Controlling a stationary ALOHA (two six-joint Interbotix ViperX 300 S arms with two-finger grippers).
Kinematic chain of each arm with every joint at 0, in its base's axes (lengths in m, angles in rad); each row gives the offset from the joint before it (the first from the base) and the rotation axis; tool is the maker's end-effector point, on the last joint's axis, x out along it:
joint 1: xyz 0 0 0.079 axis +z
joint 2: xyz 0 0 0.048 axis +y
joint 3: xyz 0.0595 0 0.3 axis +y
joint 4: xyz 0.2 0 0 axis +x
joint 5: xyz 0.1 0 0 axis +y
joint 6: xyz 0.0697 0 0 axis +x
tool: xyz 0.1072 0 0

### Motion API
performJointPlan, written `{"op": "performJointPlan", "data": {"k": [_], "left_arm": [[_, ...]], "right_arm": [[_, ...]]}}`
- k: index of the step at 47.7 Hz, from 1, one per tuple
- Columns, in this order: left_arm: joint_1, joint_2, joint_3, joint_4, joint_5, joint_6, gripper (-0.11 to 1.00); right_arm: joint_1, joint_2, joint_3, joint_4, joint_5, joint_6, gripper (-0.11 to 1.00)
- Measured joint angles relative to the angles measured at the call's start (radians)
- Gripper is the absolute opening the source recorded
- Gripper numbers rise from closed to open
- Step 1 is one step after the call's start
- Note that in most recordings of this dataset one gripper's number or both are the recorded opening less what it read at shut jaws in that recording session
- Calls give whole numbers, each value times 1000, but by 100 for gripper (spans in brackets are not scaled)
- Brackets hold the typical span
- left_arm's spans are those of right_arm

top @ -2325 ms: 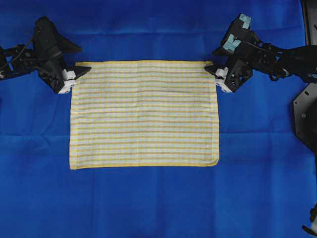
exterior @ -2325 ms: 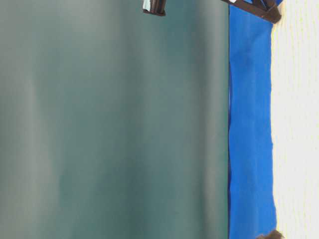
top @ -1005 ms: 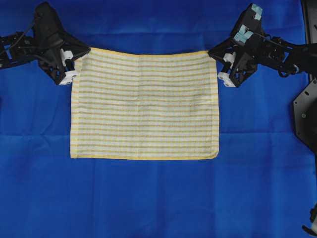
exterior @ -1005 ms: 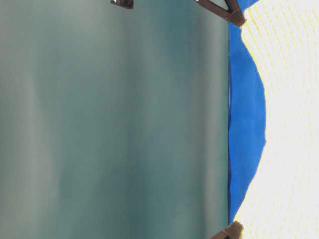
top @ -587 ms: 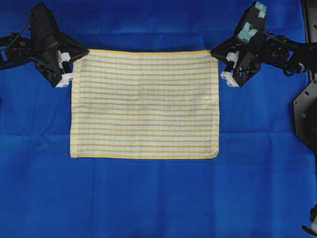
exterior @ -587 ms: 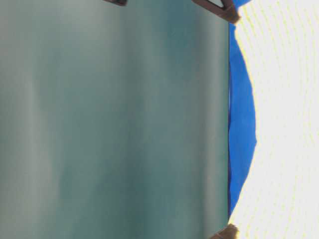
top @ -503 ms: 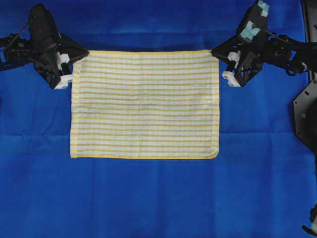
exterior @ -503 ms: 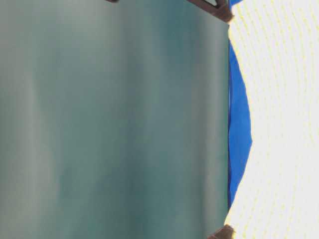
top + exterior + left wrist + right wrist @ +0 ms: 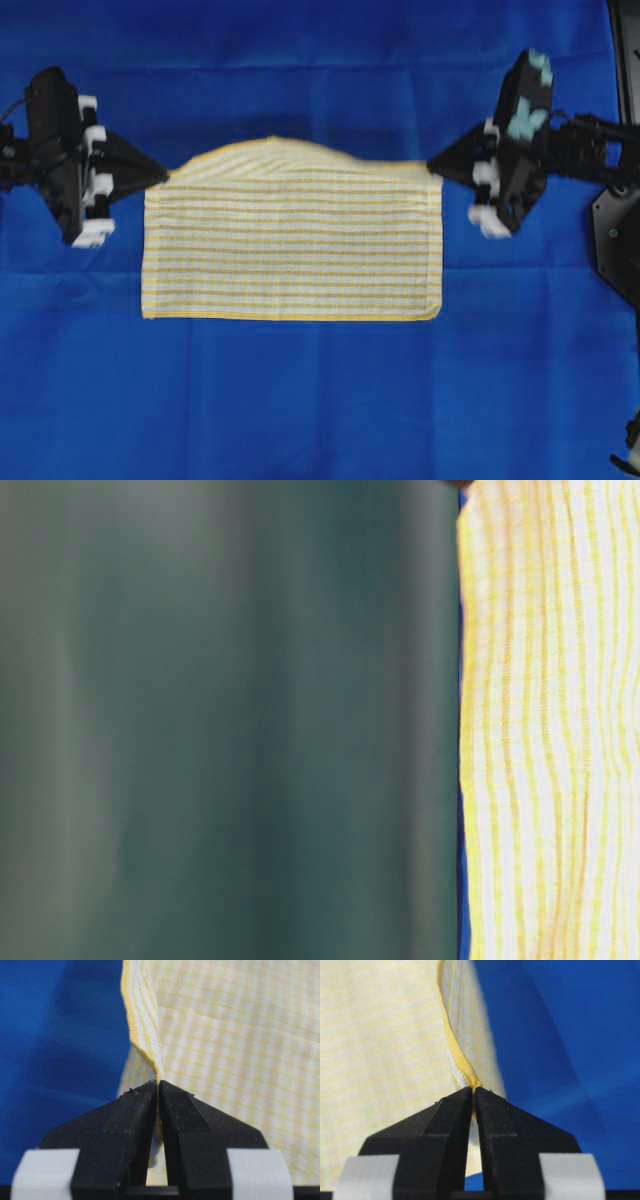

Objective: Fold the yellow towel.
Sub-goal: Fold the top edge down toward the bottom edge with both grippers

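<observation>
Now I have the left gripper (image 9: 160,172) and right gripper (image 9: 435,168) each clenched on a far corner of the yellow towel (image 9: 290,250). Its lifted far edge arches at the frame's centre, held high so it can fold over the flat half.

Blue cloth (image 9: 320,400) covered whole work surface, lay flat, faint creases running across. Dark shadows fell on it under raised items at both sides. Black perforated plate (image 9: 615,235) sat at right edge, partly cut off by frame. Table-level view was mostly filled by blurred grey-green surface (image 9: 230,720); yellow-striped towel showed beside it.
</observation>
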State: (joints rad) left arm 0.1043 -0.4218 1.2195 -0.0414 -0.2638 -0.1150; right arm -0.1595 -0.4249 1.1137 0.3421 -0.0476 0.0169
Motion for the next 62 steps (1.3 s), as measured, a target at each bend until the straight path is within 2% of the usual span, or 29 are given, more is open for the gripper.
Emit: {"op": "performJointPlan", "data": {"k": [15, 26, 55, 59, 62], "left_arm": [[-170, -8, 11, 0, 0, -46, 3], [-245, 23, 11, 0, 0, -54, 3], [-268, 87, -6, -2, 0, -55, 3], [-270, 87, -6, -2, 0, -55, 7], [-272, 89, -6, -2, 0, -55, 14]], "right_arm": [[189, -2, 12, 57, 3, 0, 4], [272, 23, 15, 92, 3, 0, 4], [351, 67, 6, 103, 2, 0, 4], [356, 67, 6, 106, 2, 0, 5], [356, 67, 6, 109, 2, 0, 8]]}}
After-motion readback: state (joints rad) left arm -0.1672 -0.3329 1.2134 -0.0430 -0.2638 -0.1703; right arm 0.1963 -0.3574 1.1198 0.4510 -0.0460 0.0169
